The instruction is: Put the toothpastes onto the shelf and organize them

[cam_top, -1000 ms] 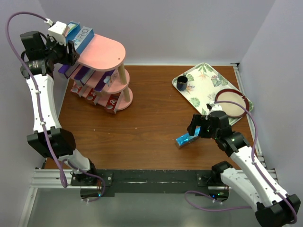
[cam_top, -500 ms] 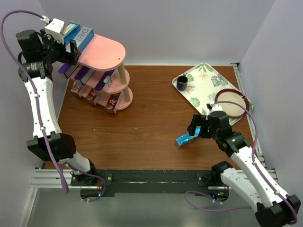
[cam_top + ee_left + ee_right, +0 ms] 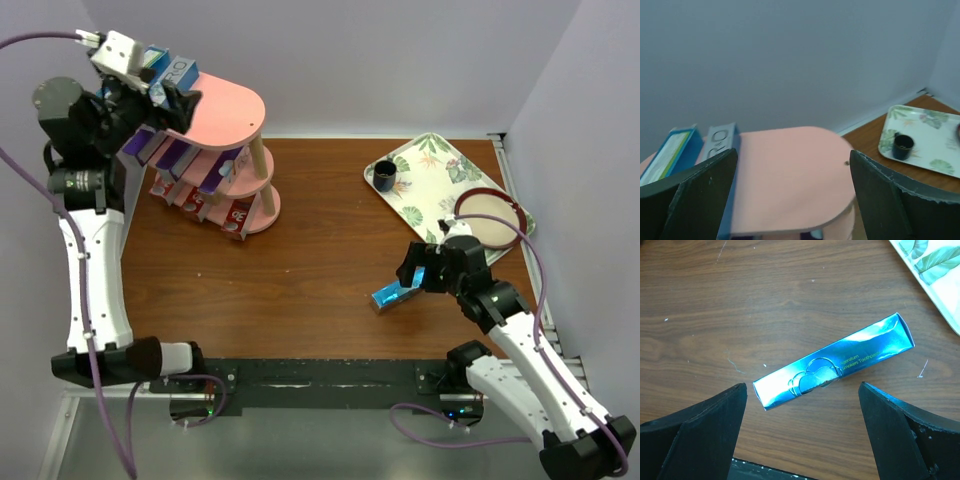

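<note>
Pale lilac walls point(image 3: 400, 60) close in a brown wood-grain surface point(image 3: 300, 250). The pink shelf point(image 3: 222, 108) stands at its far left, and a leaf-patterned tray point(image 3: 432, 205) with a dark cup point(image 3: 386, 177) on it lies at the far right.

The left end effector point(image 3: 792, 162) is raised to the shelf's top board. Its fingers are spread wide with nothing between them but the bare pink board beyond. The right end effector point(image 3: 802, 387) hangs low over the surface, equally wide open. Its fingers straddle a glossy blue carton point(image 3: 832, 367) without touching it.

The left wrist view shows what the arm partly hides from above: a teal carton point(image 3: 669, 156) and a grey-blue carton point(image 3: 720, 146) lie side by side at the left end of the top board, their long axes running away from the camera. The top view better shows the lower tiers. Purple cartons point(image 3: 170, 156) sit on the middle board and red cartons point(image 3: 200, 205) on the bottom one, set in rows with their ends pointing out towards the near left.

The blue carton lies flat on the surface near the tray's near-left edge. In the right wrist view its long axis runs from lower left to upper right, slanted across the gap between the fingers. From above, the end effector covers its far end.
</note>
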`<state>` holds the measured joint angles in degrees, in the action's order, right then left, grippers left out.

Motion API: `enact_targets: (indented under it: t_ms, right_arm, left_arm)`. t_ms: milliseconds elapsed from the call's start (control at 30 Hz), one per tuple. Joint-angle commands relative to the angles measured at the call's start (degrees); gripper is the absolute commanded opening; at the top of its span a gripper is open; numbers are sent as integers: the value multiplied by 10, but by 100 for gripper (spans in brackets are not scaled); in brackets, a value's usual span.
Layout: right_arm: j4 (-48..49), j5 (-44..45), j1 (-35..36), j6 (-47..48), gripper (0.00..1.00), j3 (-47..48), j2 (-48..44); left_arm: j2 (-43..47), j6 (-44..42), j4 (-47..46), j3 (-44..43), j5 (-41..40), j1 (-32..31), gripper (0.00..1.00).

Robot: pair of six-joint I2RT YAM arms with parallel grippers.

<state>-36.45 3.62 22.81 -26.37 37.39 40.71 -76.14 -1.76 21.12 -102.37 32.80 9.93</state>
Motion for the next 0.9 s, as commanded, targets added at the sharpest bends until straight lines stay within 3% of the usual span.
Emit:
enact_targets:
  t_ms: [0,333,600,867]
  right_arm:
    - [-1,20,-2,7,98,25,-15]
    - [-23,93,-2,-7,98,55,-51]
    - [-35,142,-2,-21,98,63,-101]
    - [-49,170,-2,-34,98,54,-146]
  left_arm:
    - [18,43,-86,23,3,-92,100]
    - [53,57,-147,130,-73,-301,100]
    - [107,42,-279,340,-167,-494,100]
    - [83,-38,-374,506,-308,-691,100]
